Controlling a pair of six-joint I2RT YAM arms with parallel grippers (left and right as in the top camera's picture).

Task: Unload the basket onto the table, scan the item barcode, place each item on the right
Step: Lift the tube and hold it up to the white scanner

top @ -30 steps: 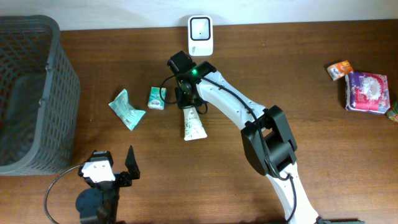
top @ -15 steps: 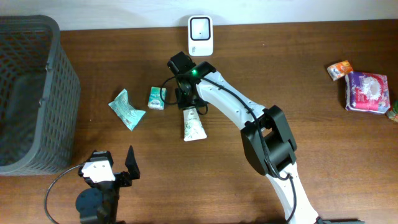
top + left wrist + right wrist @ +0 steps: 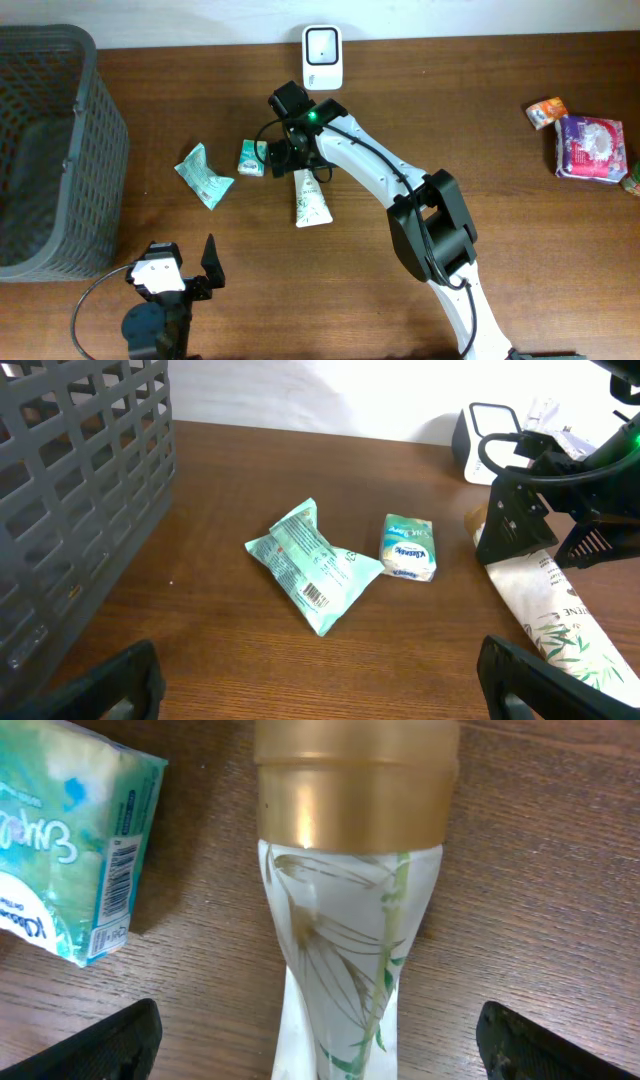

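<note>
A white tube (image 3: 309, 200) with a gold cap and green leaf print lies flat on the table, cap toward the back. My right gripper (image 3: 297, 160) hovers over its cap end, open, with the tube (image 3: 350, 950) lying loose between the spread fingers. The white barcode scanner (image 3: 322, 57) stands at the table's back edge, just beyond that gripper. My left gripper (image 3: 180, 268) is open near the front left, holding nothing. In the left wrist view the tube (image 3: 545, 600) lies at the right and the scanner (image 3: 480, 430) behind it.
A small green tissue pack (image 3: 252, 157) lies just left of the tube's cap, and a teal packet (image 3: 203, 176) further left. A grey mesh basket (image 3: 50, 150) fills the far left. A purple pack (image 3: 590, 146) and an orange packet (image 3: 547, 112) lie at the far right.
My right gripper has opened from shut on the tube's cap end, and the tube now lies free on the table. The left arm has not moved.
</note>
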